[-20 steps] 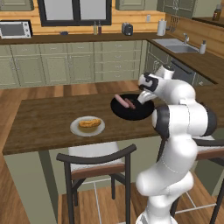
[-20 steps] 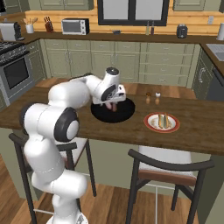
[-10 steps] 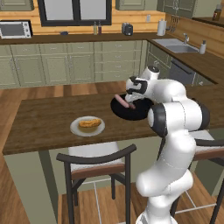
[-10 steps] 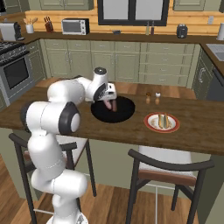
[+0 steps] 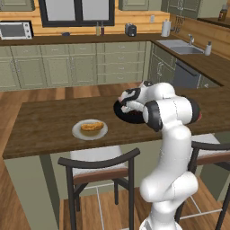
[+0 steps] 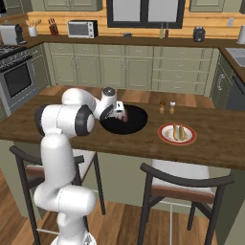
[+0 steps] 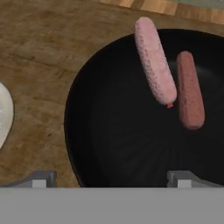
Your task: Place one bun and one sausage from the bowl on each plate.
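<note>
- Wooden island counter runs across my left base view, with the pale grey-white plate already carrying a bun; my arm reaches over the black bowl further right, and the gripper hangs just above its near rim. A sliver of red shows past the arm on the right, probably the red-rimmed plate, but too much is hidden to be sure
- From the right base view I see the bowl in the middle of the counter with the gripper over its left part, a sausage end peeking beside it; the red-rimmed plate sits to the right, apart from the bowl, holding a bun and apparently a second piece I cannot resolve
- Hand view looks straight down into the bowl: a pale pink sausage and a darker brown sausage lie close alongside each other in the far half. My fingertips stand wide apart with nothing between them
- I judge both buns are placed and a sausage pick is in hand; next I must push forward over one sausage, line the jaws across its width, then descend without nudging its neighbour
</note>
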Available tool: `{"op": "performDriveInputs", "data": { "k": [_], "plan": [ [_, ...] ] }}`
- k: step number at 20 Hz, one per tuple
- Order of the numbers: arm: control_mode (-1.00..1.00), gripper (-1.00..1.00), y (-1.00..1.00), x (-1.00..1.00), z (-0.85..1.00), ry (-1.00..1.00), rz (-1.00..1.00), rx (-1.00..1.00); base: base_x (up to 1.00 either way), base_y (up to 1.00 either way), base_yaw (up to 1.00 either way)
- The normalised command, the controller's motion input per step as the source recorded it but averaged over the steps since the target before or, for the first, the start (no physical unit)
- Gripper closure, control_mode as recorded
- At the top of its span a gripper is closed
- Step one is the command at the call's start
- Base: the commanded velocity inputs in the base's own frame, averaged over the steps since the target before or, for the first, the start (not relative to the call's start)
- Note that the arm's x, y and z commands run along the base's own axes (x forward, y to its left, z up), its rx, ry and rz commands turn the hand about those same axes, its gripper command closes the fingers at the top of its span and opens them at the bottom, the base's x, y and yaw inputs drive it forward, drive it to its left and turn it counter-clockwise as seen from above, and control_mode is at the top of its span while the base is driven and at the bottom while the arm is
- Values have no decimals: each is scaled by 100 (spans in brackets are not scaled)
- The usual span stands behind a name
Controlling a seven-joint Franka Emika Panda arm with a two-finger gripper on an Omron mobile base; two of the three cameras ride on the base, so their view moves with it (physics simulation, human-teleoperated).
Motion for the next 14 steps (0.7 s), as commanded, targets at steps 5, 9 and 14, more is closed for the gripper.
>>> {"op": "performDriveInputs", "data": {
  "k": [5, 9, 14],
  "plan": [
    [-100, -100, 16, 31, 21, 7, 0, -9, 0, 0, 0],
    [-100, -100, -12, 18, -2, 0, 0, 0, 0, 0, 0],
    [-100, -100, -18, 38, -12, 0, 0, 0, 0, 0, 0]
  ]
}}
